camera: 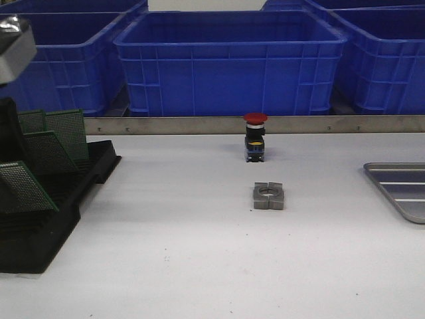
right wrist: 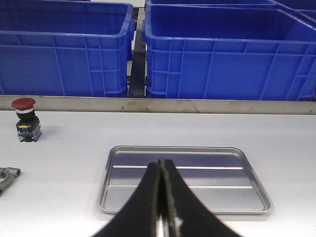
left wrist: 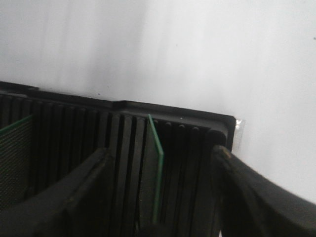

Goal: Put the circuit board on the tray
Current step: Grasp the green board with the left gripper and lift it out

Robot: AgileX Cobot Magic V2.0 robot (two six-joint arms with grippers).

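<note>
A: Front view first. What lies on the table [camera: 199, 266]?

B: At the left edge stands a black slotted rack [camera: 46, 219] with several green perforated boards leaning in it. Near the middle sits a red-capped push button [camera: 255, 137], and just in front of it, apart from it, a grey metal block [camera: 268, 196] with a round hole. At the right edge only a corner of the tray [camera: 402, 189] shows. Blue crates [camera: 229, 63] line the back behind a metal rail.

A: And the circuit board?

B: The left wrist view shows the circuit board [left wrist: 157, 170] standing on edge in one slot of the rack, close to the rack's end wall. The left gripper [left wrist: 158, 197] is spread wide, one finger on each side of that board, neither pad visibly touching it.

A: What of the other arm?

B: In the right wrist view the right gripper [right wrist: 161, 197] is closed, its two fingers pressed together with nothing between them. It hangs over the near rim of the tray, whose ribbed floor lies bare. The push button stands off to one side of the tray, well apart.
</note>
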